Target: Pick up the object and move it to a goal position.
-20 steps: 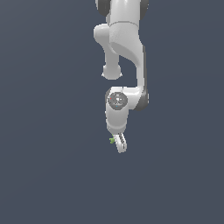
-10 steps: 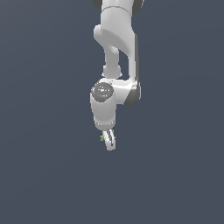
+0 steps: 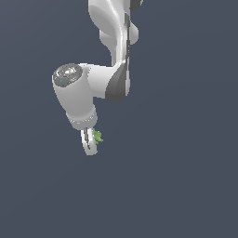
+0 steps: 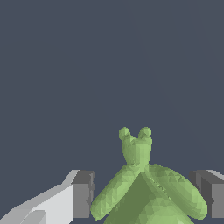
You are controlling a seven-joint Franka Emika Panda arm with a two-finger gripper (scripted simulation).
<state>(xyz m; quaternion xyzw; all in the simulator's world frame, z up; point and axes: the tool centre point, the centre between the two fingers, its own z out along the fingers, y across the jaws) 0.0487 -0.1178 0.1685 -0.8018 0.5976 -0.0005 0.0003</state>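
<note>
Between the jaws of the white gripper (image 3: 90, 143) sits the green lumpy object (image 3: 98, 136) — clamped, jaws closed on it from both sides. In the wrist view the object (image 4: 146, 188) fills the gap between the two grey fingertips (image 4: 82, 194), its two rounded prongs spreading apart low and a knobbed stub with two small bumps sticking out past the tips. In the exterior view the object pokes out on the jaws' right side, the arm (image 3: 88, 93) hanging above, plain dark-grey background all around — no surface visible under it.
</note>
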